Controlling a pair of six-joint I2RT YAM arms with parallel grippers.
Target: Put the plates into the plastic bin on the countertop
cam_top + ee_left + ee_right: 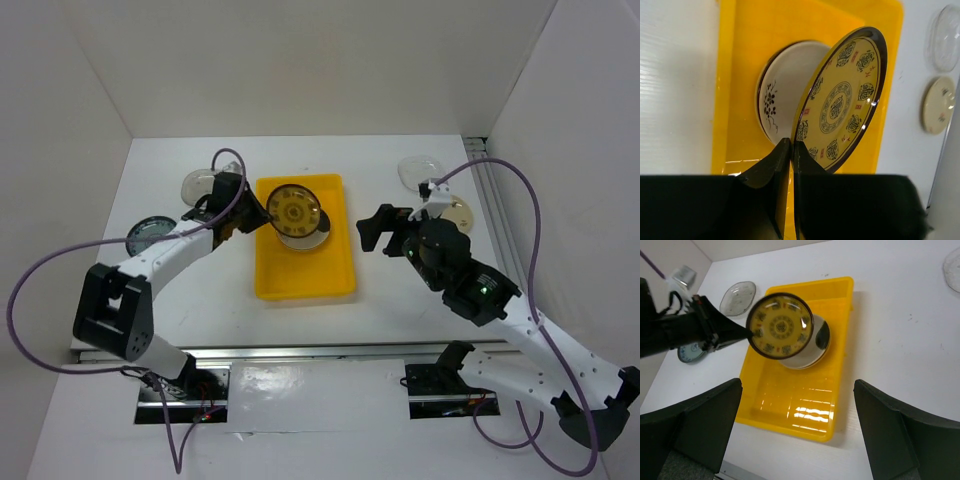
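My left gripper [262,216] is shut on the rim of a brown-gold patterned plate [293,209] and holds it tilted on edge over the far half of the yellow plastic bin [300,276]. In the left wrist view the gold plate [842,100] stands just in front of a cream plate with dark marks [776,97] that lies in the bin [740,75]. The right wrist view shows the gold plate [781,326] above that plate [815,347]. My right gripper [376,228] is open and empty, to the right of the bin.
On the white countertop, a clear glass plate [418,170] and a cream plate [459,212] lie at the far right. A clear-grey plate [198,185] and a blue-patterned plate [148,235] lie left of the bin. White walls stand on three sides.
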